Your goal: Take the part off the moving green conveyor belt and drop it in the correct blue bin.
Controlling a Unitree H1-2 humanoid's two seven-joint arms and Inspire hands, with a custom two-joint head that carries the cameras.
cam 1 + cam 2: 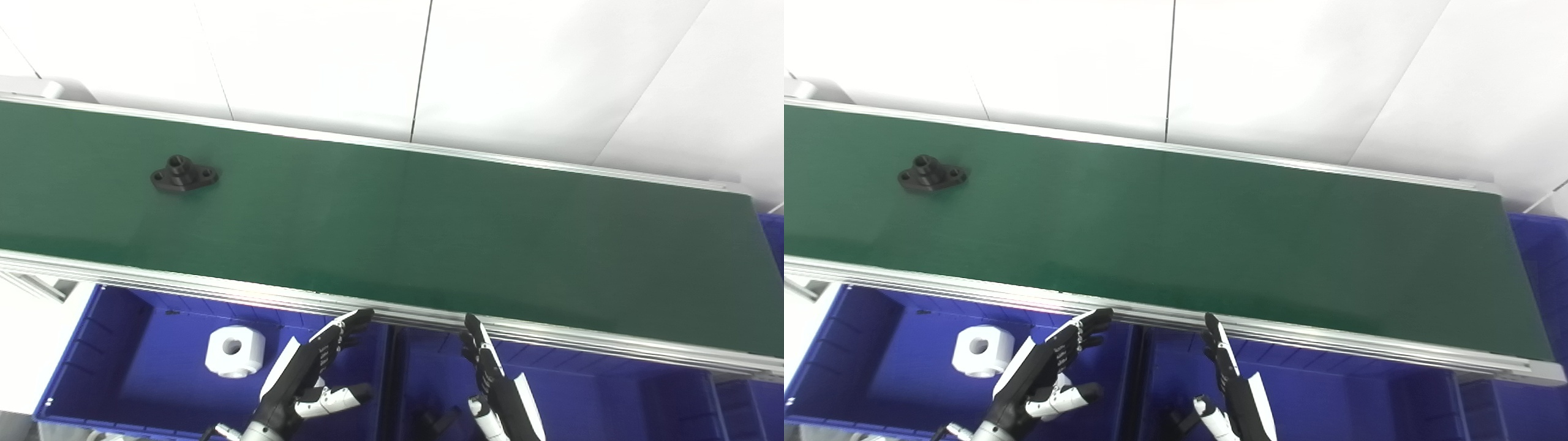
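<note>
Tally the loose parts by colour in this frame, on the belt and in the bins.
Black parts: 2, black flange on the belt, dark part in the middle bin, partly hidden
White parts: 1, white block in the left bin
Total: 3

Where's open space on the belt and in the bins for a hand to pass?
The belt is bare from the black part rightward to its far end. The left bin holds a white block beside the open left hand; left of the block is free. The middle bin is free right of the open right hand.
</note>
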